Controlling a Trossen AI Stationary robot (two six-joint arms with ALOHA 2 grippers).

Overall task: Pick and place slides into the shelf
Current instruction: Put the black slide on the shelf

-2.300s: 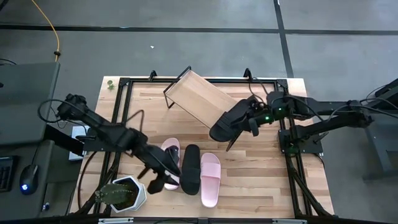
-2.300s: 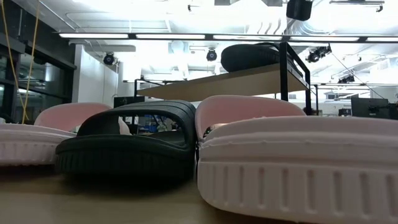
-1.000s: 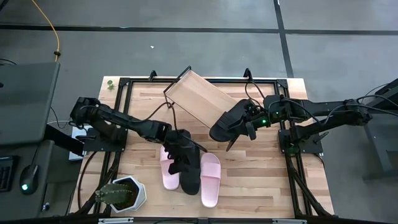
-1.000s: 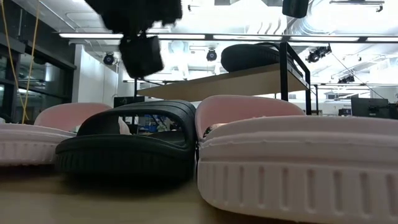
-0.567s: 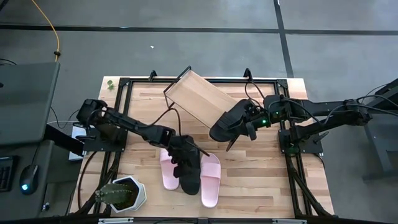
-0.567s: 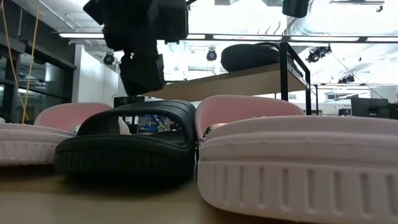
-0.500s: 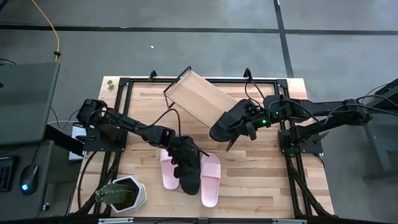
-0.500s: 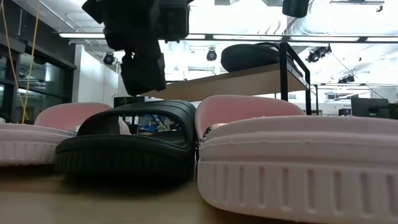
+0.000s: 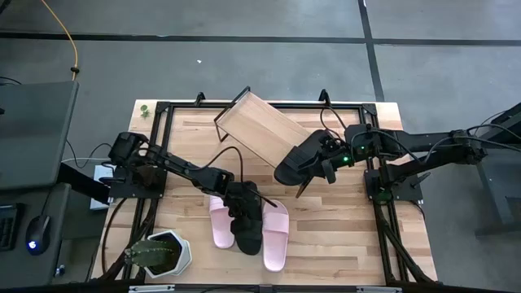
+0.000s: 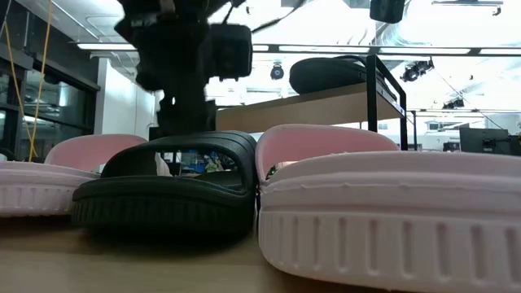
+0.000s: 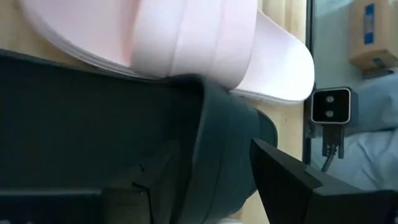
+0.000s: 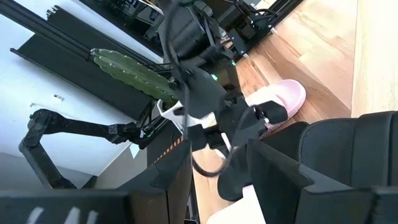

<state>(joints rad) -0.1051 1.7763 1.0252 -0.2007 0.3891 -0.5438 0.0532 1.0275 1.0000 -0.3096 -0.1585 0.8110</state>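
1. Left arm stretched from its base across the worktop (image 9: 326,252), elbow low, wrist bent downward.
2. Left claw (image 9: 245,213) lowered onto the black slide (image 9: 249,232) lying between the two pink ones, fingers spread to either side of its strap.
3. Right arm extended from its base toward the shelf (image 9: 259,129).
4. Right claw (image 9: 324,161) part open beside the second black slide (image 9: 298,161), at the shelf's lower end.

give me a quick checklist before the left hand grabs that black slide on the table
1. Left hand over the black slide on the table: ok.
2. Left hand open: ok.
3. Fingers astride the strap: cannot tell.
4. Pink slides flank it closely, risk of nudging: not ok.
5. Right hand hovers by the other black slide at the shelf, away from the pickup: ok.
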